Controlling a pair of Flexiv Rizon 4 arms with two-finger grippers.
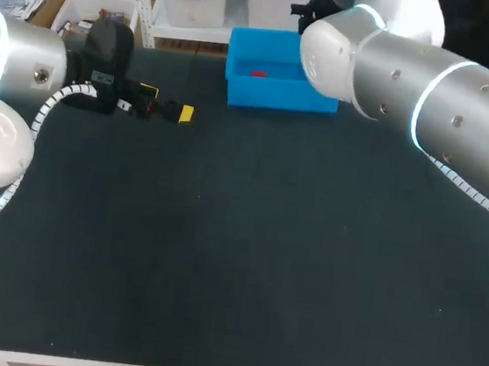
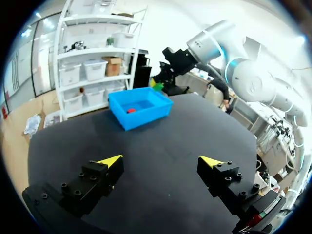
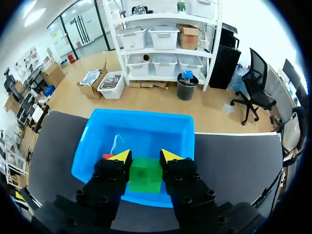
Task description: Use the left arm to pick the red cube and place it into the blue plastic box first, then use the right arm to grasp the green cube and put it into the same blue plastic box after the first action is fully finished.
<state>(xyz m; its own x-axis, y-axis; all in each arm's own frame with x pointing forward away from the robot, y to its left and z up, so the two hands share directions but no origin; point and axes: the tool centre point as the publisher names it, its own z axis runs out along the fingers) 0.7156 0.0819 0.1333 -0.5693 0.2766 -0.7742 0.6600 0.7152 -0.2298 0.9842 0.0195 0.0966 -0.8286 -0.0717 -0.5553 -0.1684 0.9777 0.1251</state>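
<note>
The right gripper [image 3: 141, 157] clamped the green cube [image 3: 145, 176] over the blue plastic box [image 3: 146, 134], where the red cube [image 2: 130, 110] lay. The left gripper [image 2: 161, 161] stood spread wide, empty

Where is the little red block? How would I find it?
Look to the far edge of the black table, where a blue plastic box stands. The red cube lies down inside that box, on its floor. It is small and red and sits loose in there, while the green cube is pinched in the right gripper over the box.
</note>
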